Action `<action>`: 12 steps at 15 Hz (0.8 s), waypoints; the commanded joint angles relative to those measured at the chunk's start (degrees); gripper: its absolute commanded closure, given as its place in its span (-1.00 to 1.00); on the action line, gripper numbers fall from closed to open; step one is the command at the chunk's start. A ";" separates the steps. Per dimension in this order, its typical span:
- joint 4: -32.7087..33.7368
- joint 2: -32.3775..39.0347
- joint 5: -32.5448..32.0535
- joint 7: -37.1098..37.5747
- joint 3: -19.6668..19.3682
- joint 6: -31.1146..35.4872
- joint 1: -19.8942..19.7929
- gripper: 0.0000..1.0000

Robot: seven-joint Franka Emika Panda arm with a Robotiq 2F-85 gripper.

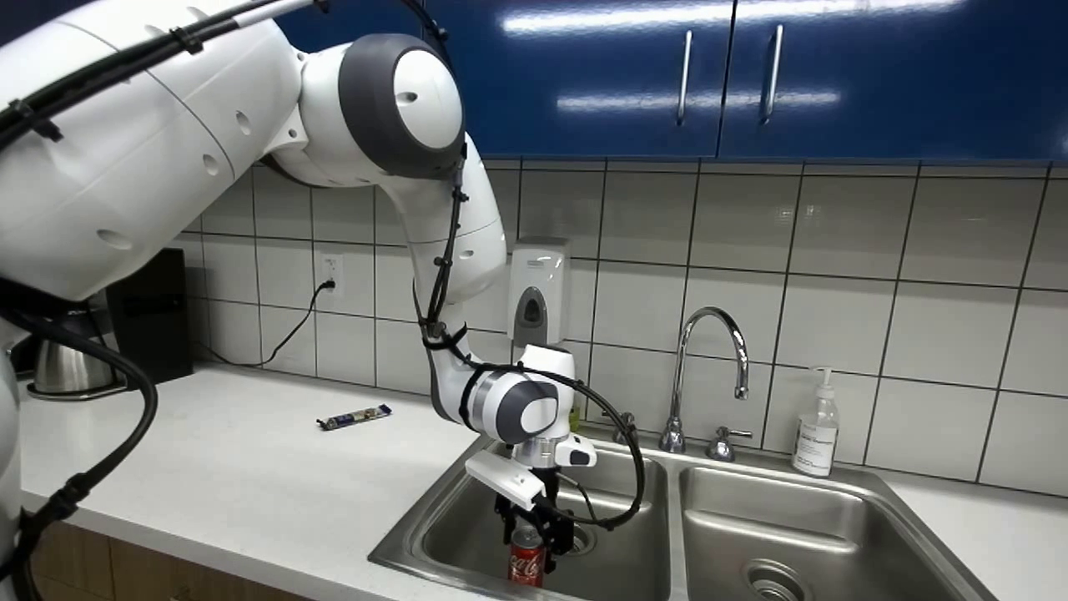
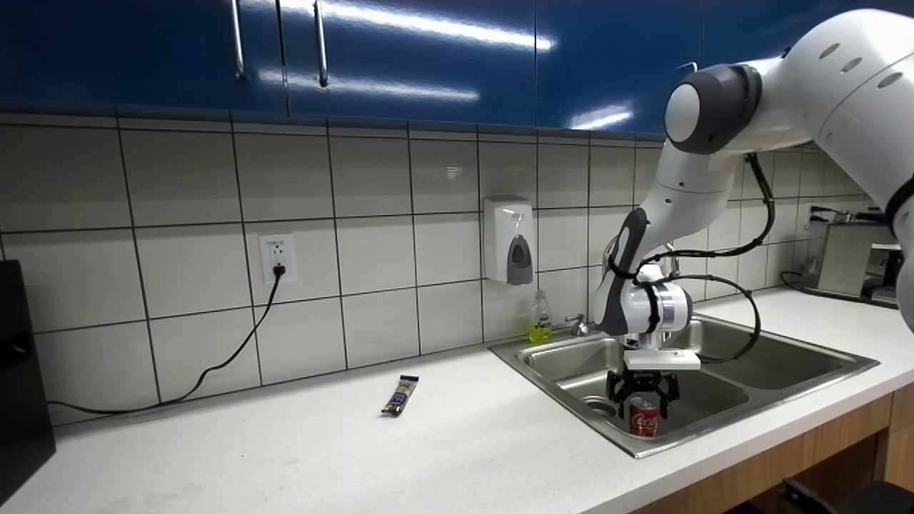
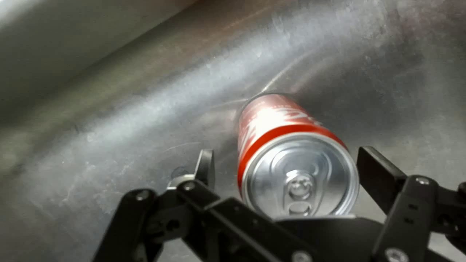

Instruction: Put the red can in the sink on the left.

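Note:
The red can (image 1: 526, 565) stands in the left basin (image 1: 622, 572) of the steel sink, close to the basin's front wall. It also shows in an exterior view (image 2: 644, 422) and from above in the wrist view (image 3: 298, 174), with its silver lid toward the camera. My gripper (image 3: 285, 156) is open, with one finger on each side of the can's top. The left finger is clearly apart from the can; the right finger is very near its rim, and I cannot tell whether it touches. The can's lower part is partly hidden by the sink rim in both exterior views.
A divider (image 1: 677, 542) separates the left basin from the right basin (image 1: 776, 509). A tall faucet (image 1: 679, 376) and a white-labelled pump bottle (image 1: 815, 441) stand behind the sink. A yellow soap bottle (image 2: 540, 328) is at its back corner. A wrapped bar (image 2: 400, 395) lies on the counter.

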 commanded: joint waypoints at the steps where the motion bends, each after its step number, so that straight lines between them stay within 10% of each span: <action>1: -2.49 -4.82 0.23 -0.96 -0.12 -1.39 -0.36 -1.00; 12: -8.28 -15.48 0.16 -1.43 -1.11 -0.87 -0.04 -1.00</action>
